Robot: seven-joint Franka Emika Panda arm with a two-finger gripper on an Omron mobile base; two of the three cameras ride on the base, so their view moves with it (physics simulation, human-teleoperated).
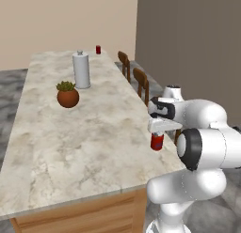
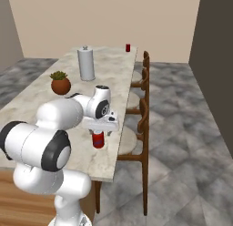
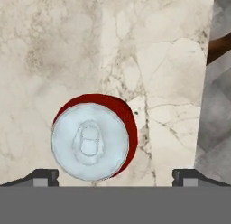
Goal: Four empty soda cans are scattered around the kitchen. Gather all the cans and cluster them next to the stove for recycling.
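A red can (image 1: pixel 157 141) stands upright near the worktop (image 1: pixel 70 143) edge on the chair side, and the end effector (image 1: pixel 161 128) is poised directly above it, fingers spread wide and nothing held. The step in hand is judged to be the pickup of this can, with no grasp made yet. In the hand view the can (image 3: pixel 93 135) is seen from straight above, its silvery top sitting left of centre between the two fingertips (image 3: pixel 43 176), so the next move seems to call for a small sideways correction, then a straight descent until the fingers flank the can's wall, and only then a closing. Care would be needed (the can is empty, hence light) not to nudge it over or off the nearby edge.

A second red can (image 1: pixel 98 49) is shown by the base views at the far end of the worktop, well apart from the first, along with a tall grey-white cylinder (image 1: pixel 81 70) and a potted plant (image 1: pixel 68 94) between them. The right base view shows the row of wooden chairs (image 2: pixel 142 106) along the worktop more fully, and the end effector (image 2: pixel 101 128) just over the can (image 2: pixel 98 139). How far the can sits off-centre between the fingers is given by the hand view; the height left to descend is better read from the base views.
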